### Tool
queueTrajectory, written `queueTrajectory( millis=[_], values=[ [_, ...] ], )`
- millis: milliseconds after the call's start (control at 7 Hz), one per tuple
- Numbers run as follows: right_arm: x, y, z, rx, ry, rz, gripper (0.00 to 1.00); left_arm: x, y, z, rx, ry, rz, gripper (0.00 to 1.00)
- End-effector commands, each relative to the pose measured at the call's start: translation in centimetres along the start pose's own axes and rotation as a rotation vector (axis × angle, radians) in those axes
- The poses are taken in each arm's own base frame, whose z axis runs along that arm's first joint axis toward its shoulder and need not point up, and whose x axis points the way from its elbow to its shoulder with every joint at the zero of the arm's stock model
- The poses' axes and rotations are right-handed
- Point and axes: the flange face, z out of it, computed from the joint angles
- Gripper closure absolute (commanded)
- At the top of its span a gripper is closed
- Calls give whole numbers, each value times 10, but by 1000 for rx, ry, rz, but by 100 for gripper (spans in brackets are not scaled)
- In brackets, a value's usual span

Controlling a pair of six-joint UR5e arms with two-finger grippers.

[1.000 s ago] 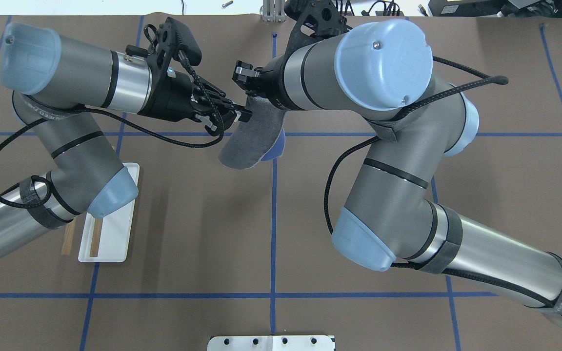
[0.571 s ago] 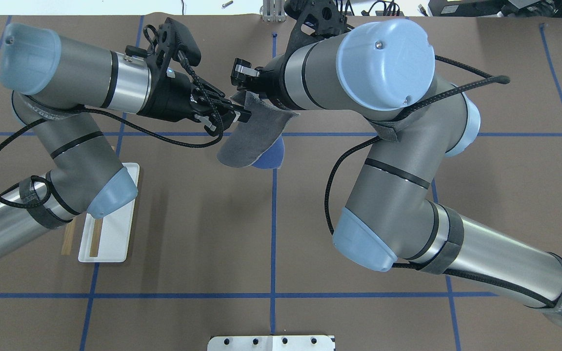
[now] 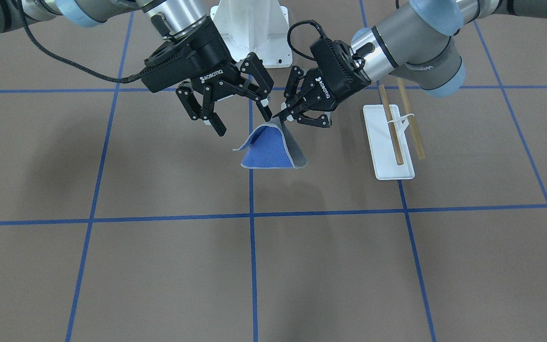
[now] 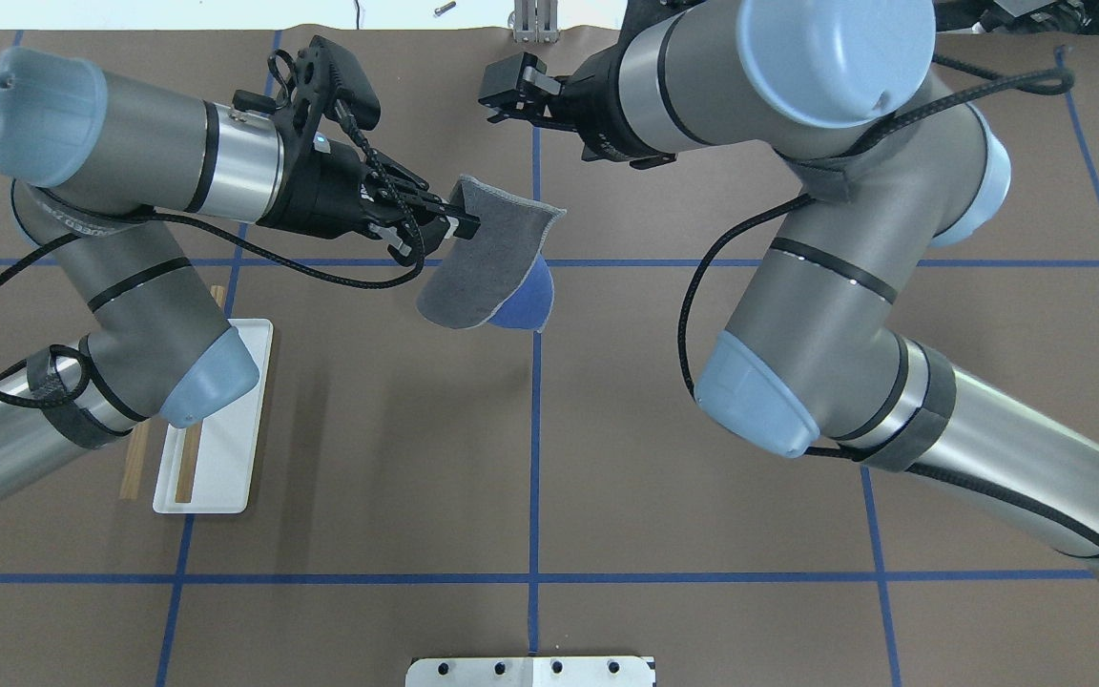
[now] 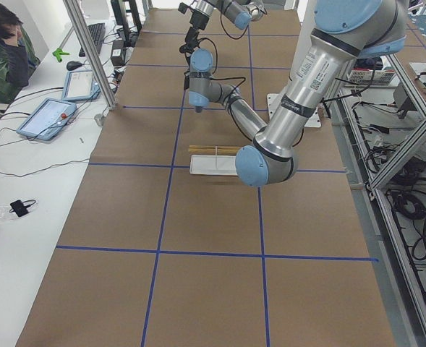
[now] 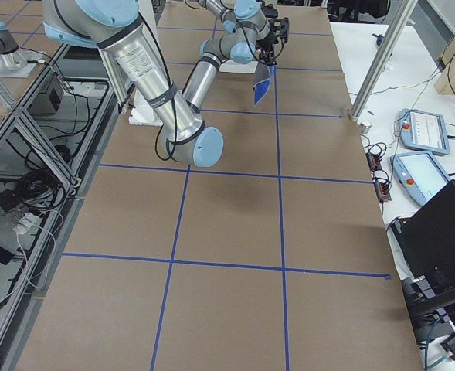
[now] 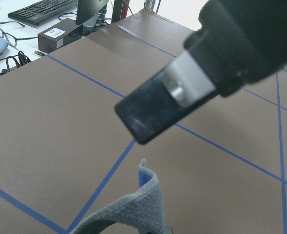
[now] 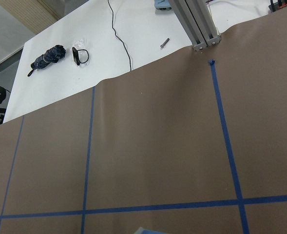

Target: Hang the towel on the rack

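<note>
The towel (image 3: 266,153) hangs blue face out, grey behind, from one top corner, its lower edge near the table; from overhead its grey face (image 4: 487,258) shows. My left gripper (image 3: 281,117) (image 4: 462,221) is shut on that corner. My right gripper (image 3: 243,122) stands open just beside the towel's top, touching nothing, and sits near the far edge in the overhead view (image 4: 509,93). The rack (image 3: 390,154), a white base with two wooden rods (image 3: 391,128), stands past the left gripper, partly under the left elbow (image 4: 216,448). In the left wrist view a dark finger (image 7: 158,109) hovers above the towel's edge (image 7: 133,214).
The large white bolted pedestal (image 3: 254,28) stands at the robot's base. An aluminium post (image 4: 535,24) rises at the table's far edge. A side desk holds tablets (image 5: 50,116). Blue tape lines cross the brown table.
My right gripper has come off the towel, opened and drawn back toward the far edge. The towel now hangs from the left gripper alone, shifted slightly left.
</note>
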Motion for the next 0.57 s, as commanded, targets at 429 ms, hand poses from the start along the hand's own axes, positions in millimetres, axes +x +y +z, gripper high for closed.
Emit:
queueTrajectory(
  millis=[429],
  values=[
    [118,-110,-24,-109,162,-129,0,-39,58,-55,54,-14,-336,100]
  ],
)
